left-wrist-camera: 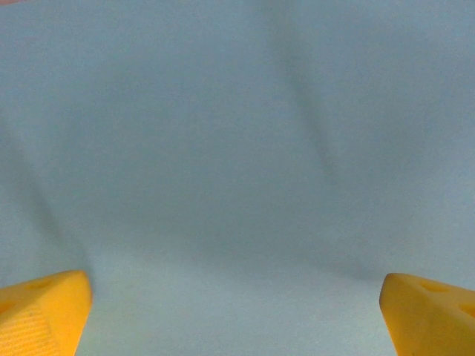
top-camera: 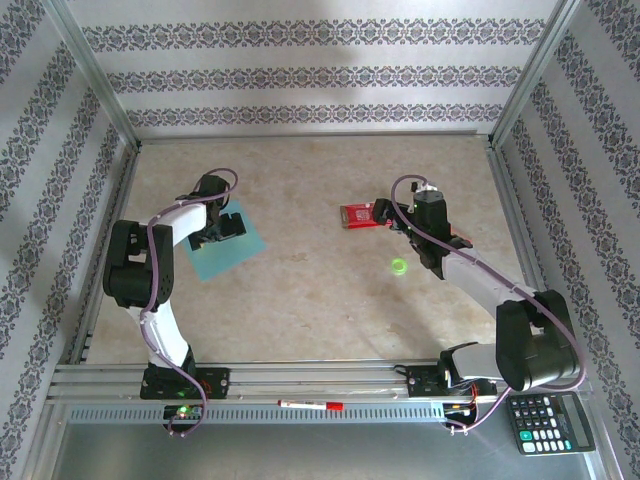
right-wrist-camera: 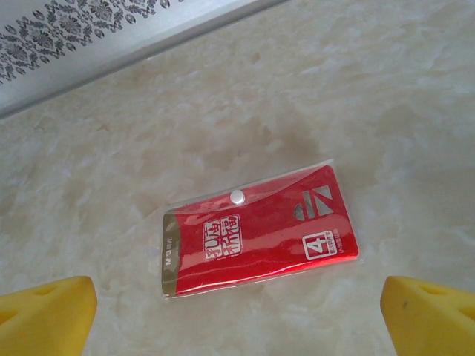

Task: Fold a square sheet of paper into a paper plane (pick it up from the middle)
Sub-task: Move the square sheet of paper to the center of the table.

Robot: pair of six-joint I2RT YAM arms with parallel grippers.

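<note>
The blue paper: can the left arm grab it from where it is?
Probably yes. The left gripper hangs right over the paper with its jaws wide open, and nothing lies between them. The paper looks flat on the table, though, so pinching it up may be tricky.

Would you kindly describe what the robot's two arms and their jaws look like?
The left arm and right arm each have white links between bulky black joint housings, with a purple cable looping alongside. Their jaws are bright yellow, wedge-shaped plastic.
</note>
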